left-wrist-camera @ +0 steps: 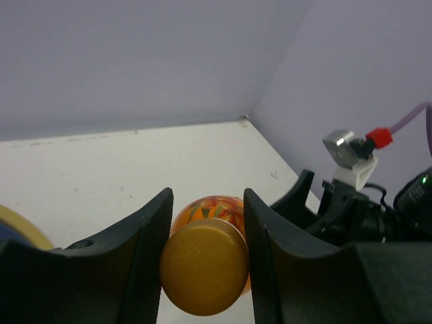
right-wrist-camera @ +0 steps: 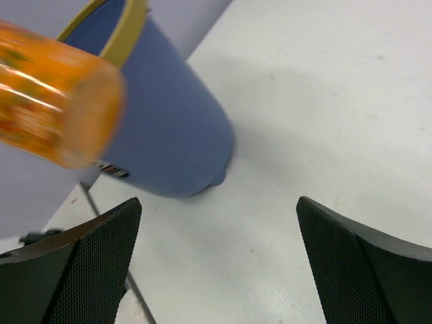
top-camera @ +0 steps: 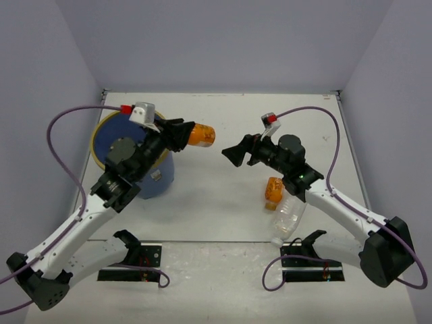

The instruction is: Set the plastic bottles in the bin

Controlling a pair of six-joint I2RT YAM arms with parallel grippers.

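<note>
One stubby orange bottle [top-camera: 201,135] grasped by left claw [top-camera: 181,133] | right claw [top-camera: 233,152] released | round blue bin [top-camera: 160,177]

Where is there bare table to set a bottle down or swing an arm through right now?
Bare table lies in the middle, between the bin and the lying orange bottle, and along the back wall. Crowded: near right, where the clear bottle lies beside that orange one, by the right arm.
</note>
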